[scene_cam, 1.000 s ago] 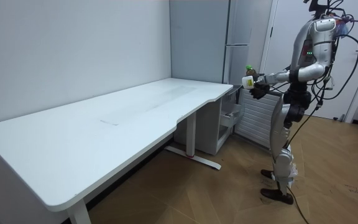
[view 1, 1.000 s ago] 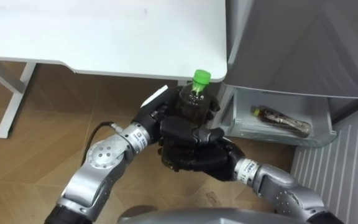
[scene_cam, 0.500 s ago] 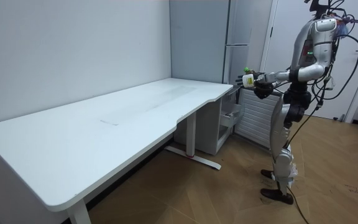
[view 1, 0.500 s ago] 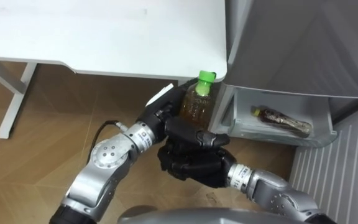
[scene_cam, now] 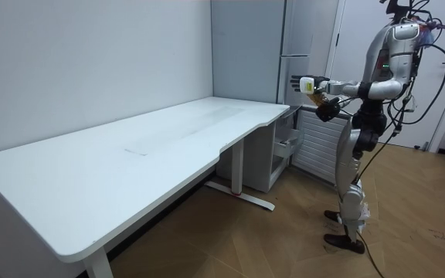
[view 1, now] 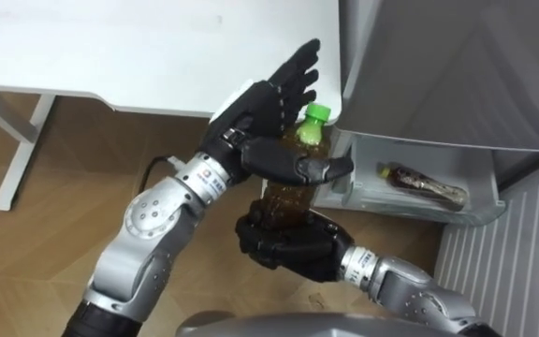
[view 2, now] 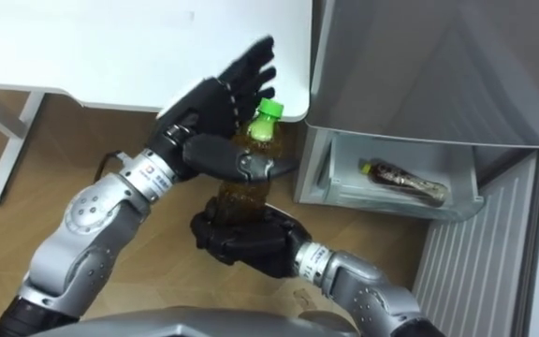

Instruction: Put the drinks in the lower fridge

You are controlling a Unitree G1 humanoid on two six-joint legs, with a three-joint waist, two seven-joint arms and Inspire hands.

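The bottle (view 1: 286, 198) is being held upright, cap uppermost, by the right hand (view 1: 284, 251) clenched round its base, the left hand (view 1: 260, 108) being presented flat-fingered beside its neck, with the open fridge drawer (view 1: 391, 202) lying to its right.

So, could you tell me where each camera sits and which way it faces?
Left eye view: on the head, looking down at the green-capped bottle and open fridge drawer; shows left hand, right hand, forearms.
Right eye view: beside it; same scene, same hands.
Room view: off in the room, facing along the white desk toward the whole standing robot.
Shared: all show both hands at the bottle.
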